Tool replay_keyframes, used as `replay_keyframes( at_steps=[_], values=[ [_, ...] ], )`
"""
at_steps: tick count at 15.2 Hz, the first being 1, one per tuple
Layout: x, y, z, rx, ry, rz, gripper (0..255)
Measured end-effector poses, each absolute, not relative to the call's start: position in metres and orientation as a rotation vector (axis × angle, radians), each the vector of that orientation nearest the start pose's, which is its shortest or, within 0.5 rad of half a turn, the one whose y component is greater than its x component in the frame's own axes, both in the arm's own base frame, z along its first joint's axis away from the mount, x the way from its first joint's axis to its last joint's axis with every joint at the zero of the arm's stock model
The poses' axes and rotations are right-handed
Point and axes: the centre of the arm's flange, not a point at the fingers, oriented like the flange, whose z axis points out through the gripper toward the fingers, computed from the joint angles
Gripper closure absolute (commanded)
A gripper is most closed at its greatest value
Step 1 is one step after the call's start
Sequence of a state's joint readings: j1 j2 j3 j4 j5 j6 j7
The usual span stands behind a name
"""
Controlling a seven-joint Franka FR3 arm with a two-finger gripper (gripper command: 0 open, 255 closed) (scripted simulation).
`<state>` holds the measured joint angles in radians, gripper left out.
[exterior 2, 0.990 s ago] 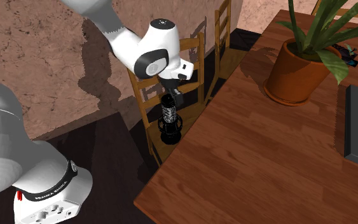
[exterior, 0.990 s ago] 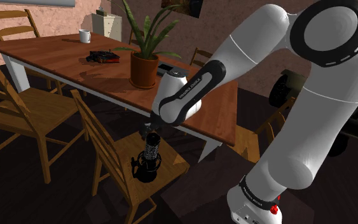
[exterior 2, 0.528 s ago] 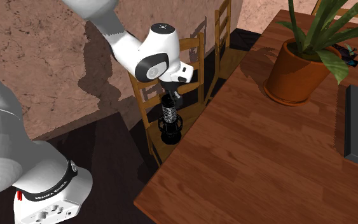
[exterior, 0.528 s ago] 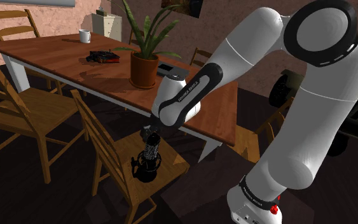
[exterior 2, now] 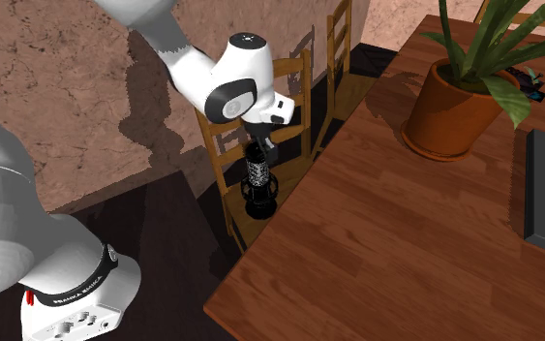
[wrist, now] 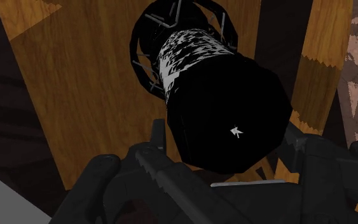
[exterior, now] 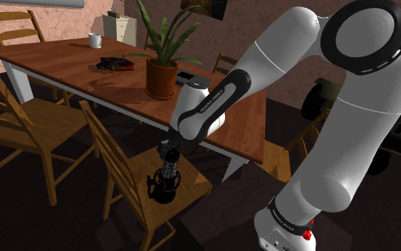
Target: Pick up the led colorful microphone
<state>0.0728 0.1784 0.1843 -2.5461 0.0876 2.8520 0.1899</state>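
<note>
So the main change over the last second: the gripper (exterior: pixel 167 151) drops from just above the microphone (exterior: pixel 169 171) to down around its top. Over the last half second it barely moves at all, so the descent looks about done. The microphone is standing upright on the seat of the wooden chair (exterior: pixel 195 187), lower middle of the shoulder view, just in front of the table (exterior: pixel 63 60) edge. In the second exterior view the microphone (exterior 2: pixel 257 179) is left of centre with the gripper (exterior 2: pixel 263 147) right on top of it. From the wrist view the black head of the microphone (wrist: pixel 222 108) sits between the two fingers (wrist: pixel 152 164), which are spread wide on either side (I can't see either one actually pressing on it). So the jaws are open and holding nothing yet. My read: it's lined up, closing and lifting come next, and nothing is picked up so far.
</note>
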Motion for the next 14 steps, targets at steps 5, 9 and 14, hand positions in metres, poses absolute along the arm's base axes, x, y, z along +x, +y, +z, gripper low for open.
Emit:
replay_keyframes(
  at_steps=[5, 9, 14],
  values=[
    [0.454, 0.118, 0.242, -3.047, 0.030, -0.170, 255],
    [0.454, 0.117, 0.263, -3.047, 0.030, -0.170, 255],
    [0.454, 0.118, 0.289, -3.047, 0.030, -0.169, 255]
  ],
)
